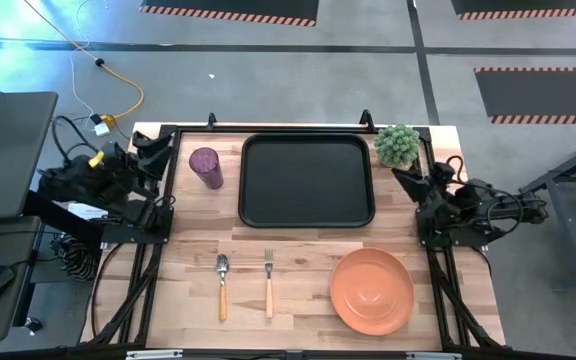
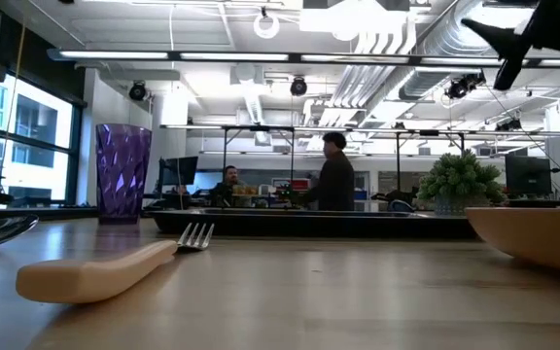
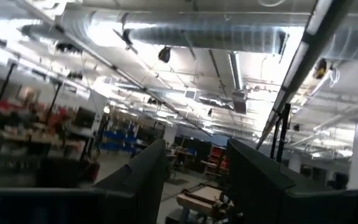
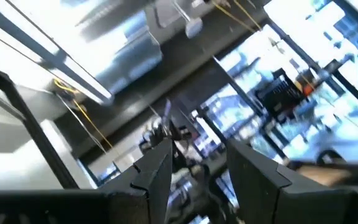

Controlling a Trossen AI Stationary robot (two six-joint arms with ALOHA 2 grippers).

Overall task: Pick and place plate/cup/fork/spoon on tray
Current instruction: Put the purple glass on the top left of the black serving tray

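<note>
Fork point(image 1: 268, 281) — lengthwise, tines toward tray point(image 1: 307, 181)

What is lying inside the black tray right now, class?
Nothing: the tray shows only its bare black floor in the high view. The cup, fork, spoon and plate all sit on the table outside it. No part of its inside is covered.

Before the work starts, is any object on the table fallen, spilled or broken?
Nothing stands out. The cup stands upright beside the empty tray; the spoon and fork lie parallel, and the plate rests flat and whole.
</note>
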